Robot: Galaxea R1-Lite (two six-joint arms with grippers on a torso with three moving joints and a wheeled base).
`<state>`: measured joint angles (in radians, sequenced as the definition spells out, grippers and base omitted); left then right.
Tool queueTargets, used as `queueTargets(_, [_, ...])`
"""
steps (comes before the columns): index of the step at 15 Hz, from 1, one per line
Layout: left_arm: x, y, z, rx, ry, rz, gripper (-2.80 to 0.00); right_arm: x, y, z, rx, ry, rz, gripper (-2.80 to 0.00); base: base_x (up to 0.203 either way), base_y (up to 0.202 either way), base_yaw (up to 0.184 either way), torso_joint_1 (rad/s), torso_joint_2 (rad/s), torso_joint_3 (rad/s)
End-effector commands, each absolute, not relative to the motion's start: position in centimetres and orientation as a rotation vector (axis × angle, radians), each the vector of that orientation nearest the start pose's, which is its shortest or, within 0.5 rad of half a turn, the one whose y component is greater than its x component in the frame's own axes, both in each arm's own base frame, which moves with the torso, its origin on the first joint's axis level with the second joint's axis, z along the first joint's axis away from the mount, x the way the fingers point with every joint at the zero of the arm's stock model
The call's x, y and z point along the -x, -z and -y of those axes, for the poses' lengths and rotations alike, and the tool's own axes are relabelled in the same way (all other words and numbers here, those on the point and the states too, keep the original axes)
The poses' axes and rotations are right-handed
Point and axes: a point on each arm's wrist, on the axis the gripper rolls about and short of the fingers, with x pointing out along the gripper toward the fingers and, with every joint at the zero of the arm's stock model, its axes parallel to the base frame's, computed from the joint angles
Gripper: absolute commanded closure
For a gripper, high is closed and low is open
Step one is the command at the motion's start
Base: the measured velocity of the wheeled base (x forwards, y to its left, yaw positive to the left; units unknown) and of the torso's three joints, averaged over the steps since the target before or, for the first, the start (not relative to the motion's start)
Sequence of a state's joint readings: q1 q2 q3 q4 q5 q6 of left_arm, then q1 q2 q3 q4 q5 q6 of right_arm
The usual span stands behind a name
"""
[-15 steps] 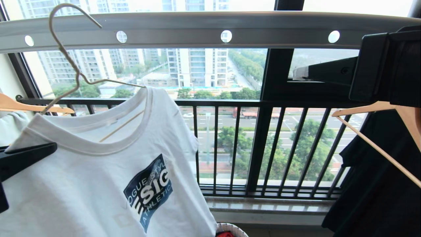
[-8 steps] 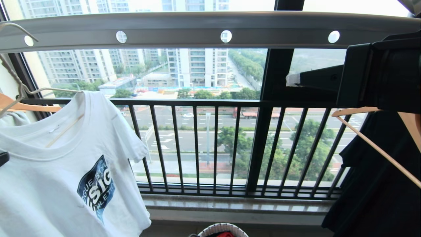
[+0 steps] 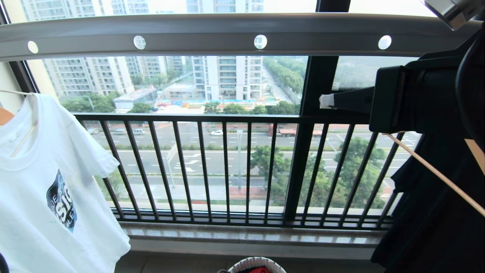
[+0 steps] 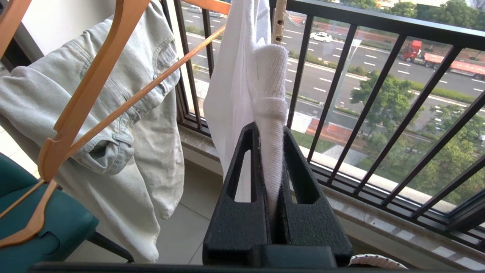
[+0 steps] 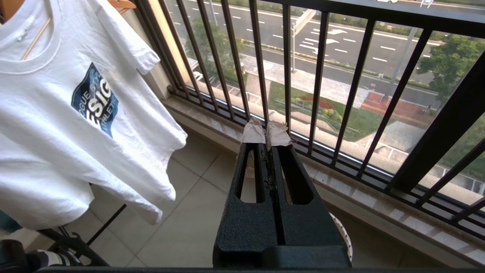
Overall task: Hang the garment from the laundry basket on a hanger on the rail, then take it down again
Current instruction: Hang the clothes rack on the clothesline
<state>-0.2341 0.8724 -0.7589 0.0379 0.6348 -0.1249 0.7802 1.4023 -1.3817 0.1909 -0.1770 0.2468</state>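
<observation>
The left end effector (image 4: 271,178) is closed on a bunched fold of the white T-shirt (image 3: 41,182), which hangs at the far left of the head view, below the rail (image 3: 227,36) and in front of the black window railing (image 3: 235,167). The thin hanger (image 3: 15,92) shows at the shirt's shoulder. The right end effector (image 5: 269,132) is closed on nothing, raised at the right beside a dark garment (image 3: 435,212). The laundry basket (image 3: 257,264) sits on the floor below. A pale denim garment (image 4: 125,125) hangs on a wooden hanger (image 4: 91,87) close by.

You face a daylit window (image 3: 227,76) with black railing (image 3: 227,167), a stone sill (image 3: 265,237), tiled floor (image 5: 189,212) and a teal chair (image 4: 41,223).
</observation>
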Motion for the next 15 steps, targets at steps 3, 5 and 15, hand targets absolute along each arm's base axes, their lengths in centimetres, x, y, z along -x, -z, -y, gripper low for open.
queueTargets(3, [-10.5, -26.5, 1.0, 0.027, -0.422, -0.173, 0.0, -17.0, -34.0, -16.2, -0.129, -0.568, -0.289, 0.0, 0.0, 0.0, 0.0, 0.0, 0.0, 0.0])
queueTargets(5, [-11.0, -26.7, 1.1, 0.025, -0.42, -0.178, 0.0, -16.9, -34.1, -16.2, -0.131, -0.569, -0.286, 0.0, 0.0, 0.0, 0.0, 0.0, 0.0, 0.0])
queueTargets(15, [-12.8, -27.0, 1.6, 0.012, -0.421, -0.205, 0.0, -17.2, -33.9, -16.4, -0.127, -0.568, -0.293, 0.0, 0.0, 0.0, 0.0, 0.0, 0.0, 0.0])
